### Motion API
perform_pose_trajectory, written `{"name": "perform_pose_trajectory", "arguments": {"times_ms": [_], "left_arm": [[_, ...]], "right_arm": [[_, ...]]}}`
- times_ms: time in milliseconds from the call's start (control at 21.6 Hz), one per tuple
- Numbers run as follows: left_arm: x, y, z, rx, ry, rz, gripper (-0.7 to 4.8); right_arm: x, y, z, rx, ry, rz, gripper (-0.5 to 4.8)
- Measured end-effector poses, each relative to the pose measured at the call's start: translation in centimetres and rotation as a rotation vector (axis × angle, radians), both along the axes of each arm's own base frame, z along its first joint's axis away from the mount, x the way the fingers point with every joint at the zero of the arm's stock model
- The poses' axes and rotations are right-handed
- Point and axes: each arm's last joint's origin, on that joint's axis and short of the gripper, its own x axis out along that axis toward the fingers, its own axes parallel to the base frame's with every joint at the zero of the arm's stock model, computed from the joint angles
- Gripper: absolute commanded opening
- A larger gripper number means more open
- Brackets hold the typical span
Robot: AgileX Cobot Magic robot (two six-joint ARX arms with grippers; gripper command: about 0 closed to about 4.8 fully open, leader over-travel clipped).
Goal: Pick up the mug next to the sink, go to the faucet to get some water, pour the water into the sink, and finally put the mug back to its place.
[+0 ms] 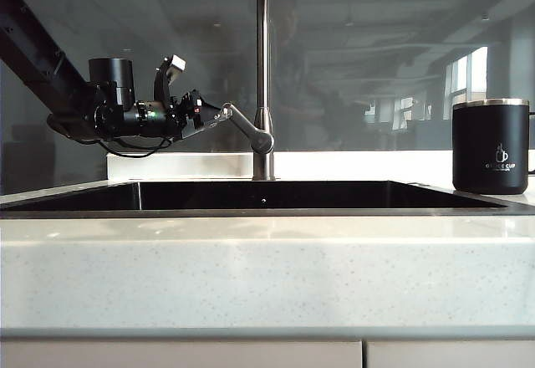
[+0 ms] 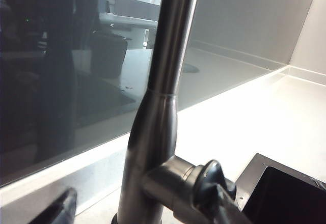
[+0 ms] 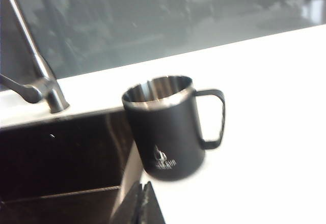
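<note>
exterior view: matte cylindrical mug [image 1: 491,146] | left gripper [image 1: 219,115] spread at lever | right gripper [image 3: 144,203] clenched

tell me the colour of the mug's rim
Silver metal, on a matte black mug; clearest in the right wrist view.

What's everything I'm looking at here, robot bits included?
mug: one, matte black with silver rim, upright on the counter right of the sink.
sink: one, black basin set in the counter.
faucet: one, brushed steel, behind the sink's middle.
lever: one, steel, angled out to the left from the faucet's base.
countertop: one, speckled white.
left gripper: one, black, open at the lever's tip.
right gripper: one, black, shut, hanging near the mug, not touching.
</note>
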Motion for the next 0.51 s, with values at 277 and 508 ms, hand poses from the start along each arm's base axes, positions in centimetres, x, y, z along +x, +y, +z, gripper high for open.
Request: {"name": "perform_pose_trajectory", "arguments": {"times_ms": [277, 508], "left_arm": [[0.0, 0.0, 0.0, 0.0, 0.0, 0.0, 3.37], [0.0, 0.0, 0.0, 0.0, 0.0, 0.0, 3.37]], "right_arm": [[-1.8, 0.0, -1.6, -0.033, -0.011, -0.049, -0.06], [-2.3, -0.1, -1.4, -0.043, -0.076, -0.052, -0.06]]}}
